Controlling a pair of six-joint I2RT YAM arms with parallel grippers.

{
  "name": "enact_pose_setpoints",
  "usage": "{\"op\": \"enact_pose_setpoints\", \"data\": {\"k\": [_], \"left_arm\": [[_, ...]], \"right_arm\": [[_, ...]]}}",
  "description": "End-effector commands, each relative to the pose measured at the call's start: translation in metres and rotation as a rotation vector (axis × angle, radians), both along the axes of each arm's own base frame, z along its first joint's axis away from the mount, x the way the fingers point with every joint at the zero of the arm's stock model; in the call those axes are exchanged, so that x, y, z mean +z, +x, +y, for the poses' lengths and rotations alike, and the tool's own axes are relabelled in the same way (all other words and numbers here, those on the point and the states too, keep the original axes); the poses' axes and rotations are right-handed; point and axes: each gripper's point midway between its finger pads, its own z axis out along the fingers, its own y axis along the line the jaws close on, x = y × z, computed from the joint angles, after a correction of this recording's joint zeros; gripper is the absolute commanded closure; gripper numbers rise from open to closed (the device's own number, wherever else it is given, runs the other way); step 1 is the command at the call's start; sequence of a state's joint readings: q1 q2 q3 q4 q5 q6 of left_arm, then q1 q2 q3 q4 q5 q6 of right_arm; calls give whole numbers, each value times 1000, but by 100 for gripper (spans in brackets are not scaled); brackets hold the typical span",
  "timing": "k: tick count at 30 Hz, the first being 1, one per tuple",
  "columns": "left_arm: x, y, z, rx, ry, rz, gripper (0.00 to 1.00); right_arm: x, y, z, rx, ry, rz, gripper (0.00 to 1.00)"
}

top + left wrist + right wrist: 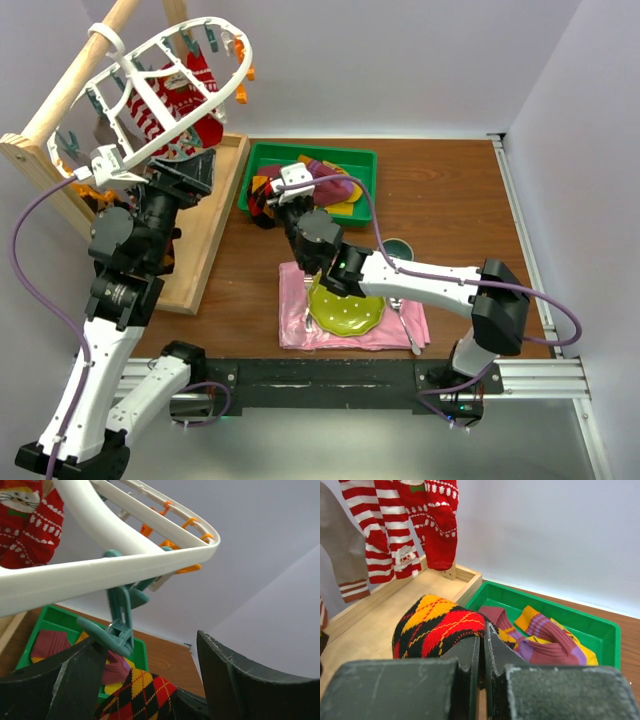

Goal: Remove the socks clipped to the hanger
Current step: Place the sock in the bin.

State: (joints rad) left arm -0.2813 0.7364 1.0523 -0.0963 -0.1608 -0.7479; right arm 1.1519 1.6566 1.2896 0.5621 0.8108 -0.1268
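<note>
From above, the hanger (244, 75) leans on the wooden rack (200, 250) at the counter's (450, 200) far left corner, with striped socks (180, 100) hanging in its frame. The left tool (195, 170) is raised under its lower rim. The right tool (272, 195) sits at the left end of the green tray (362, 152) by the far edge, with the argyle sock (258, 200) at its tip. The tray holds loose socks (335, 190) in maroon, purple and yellow. Near the front edge a plate (345, 305) rests on a pink napkin (300, 300).

Left wrist: the tool is spread wide, and a teal clip (120, 620) dangles from the rim just beside one finger – I cannot tell if they touch. The clip holds nothing; the argyle sock lies below.

Right wrist: the fingers are pressed together, apparently pinching the argyle sock's fabric over the tray's edge. A grey sock (340, 555) hangs beside the striped pair.

The step in hand looks like delivery – one sock is off and needs dropping into the tray. After that, the left tool must line up on a clip that holds a sock while the right takes that sock low down.
</note>
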Motion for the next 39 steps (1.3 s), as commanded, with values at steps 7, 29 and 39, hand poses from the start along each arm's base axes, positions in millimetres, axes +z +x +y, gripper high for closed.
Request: {"op": "enact_pose_setpoints", "data": {"k": [7,29,39], "left_arm": [[-10,-24,-45,-277,106,-25,24],[-122,-33,-122,-607,248,183,25],[-136,-29,-133,-652,256,197,25]], "right_arm": [[7,26,-10,112,89,94,100],[-114,216,13,138,114,370,98],[-167,201,-14,92,62,513,39]]}}
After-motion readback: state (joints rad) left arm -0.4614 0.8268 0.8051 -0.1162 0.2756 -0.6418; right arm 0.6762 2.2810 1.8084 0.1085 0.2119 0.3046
